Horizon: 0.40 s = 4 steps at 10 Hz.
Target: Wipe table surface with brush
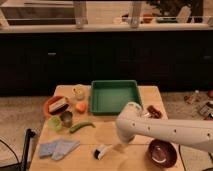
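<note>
The table surface (105, 132) is a light tan wooden top. The brush (101, 152) lies low over its front middle, dark-bristled head to the left and white handle running up to the right. My gripper (119, 146) is at the end of the white arm that reaches in from the right, and it is shut on the brush handle. The arm's wrist hides the far end of the handle and the grip itself.
A green tray (114, 83) stands at the back middle. At the left are an orange plate (56, 105), a metal cup (66, 118), a green chilli (81, 126) and a pale blue cloth (58, 148). A dark red bowl (162, 152) sits front right.
</note>
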{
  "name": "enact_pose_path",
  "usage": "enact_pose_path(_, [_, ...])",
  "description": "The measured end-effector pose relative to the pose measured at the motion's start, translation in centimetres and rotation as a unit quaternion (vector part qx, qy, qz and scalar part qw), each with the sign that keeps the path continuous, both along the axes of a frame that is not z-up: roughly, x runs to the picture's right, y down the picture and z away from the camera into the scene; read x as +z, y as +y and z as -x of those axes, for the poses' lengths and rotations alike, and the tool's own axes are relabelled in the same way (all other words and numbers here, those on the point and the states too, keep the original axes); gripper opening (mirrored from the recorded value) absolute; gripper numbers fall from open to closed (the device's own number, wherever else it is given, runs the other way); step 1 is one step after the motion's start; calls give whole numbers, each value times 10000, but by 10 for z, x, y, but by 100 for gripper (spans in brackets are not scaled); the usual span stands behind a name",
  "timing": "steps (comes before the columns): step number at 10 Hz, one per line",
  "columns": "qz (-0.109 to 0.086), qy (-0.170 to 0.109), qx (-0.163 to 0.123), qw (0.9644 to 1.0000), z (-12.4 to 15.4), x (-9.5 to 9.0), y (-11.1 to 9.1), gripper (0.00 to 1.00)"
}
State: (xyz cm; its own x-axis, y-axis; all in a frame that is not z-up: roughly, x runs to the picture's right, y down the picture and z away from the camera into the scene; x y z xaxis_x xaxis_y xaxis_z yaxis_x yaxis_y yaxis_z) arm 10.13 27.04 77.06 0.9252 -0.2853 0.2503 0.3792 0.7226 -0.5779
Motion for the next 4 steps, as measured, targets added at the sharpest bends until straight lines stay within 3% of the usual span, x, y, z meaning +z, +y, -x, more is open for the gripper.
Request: enact_pose_path(4, [30, 140, 110, 9998, -12, 16, -8, 0])
